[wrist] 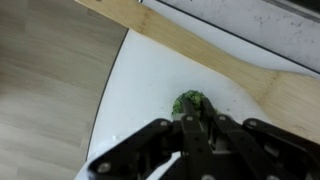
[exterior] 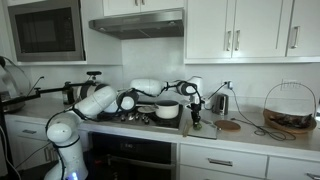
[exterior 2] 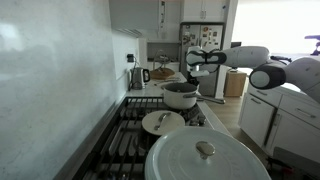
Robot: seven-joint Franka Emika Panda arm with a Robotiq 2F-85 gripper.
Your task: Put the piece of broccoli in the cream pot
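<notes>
We find the piece of broccoli point(wrist: 190, 101) lying on the white counter point(wrist: 140, 90) in the wrist view, between its curved edge and a wooden spatula point(wrist: 290, 98). The claw point(wrist: 196, 118) has it pinched at the fingertips, jaws drawn narrow upon it. In both exterior views the claw reaches down to the counter just beside the stove point(exterior 2: 125, 140), where the cream pot point(exterior: 167, 110) point(exterior 2: 180, 96) stands. The broccoli is outside the pot.
</notes>
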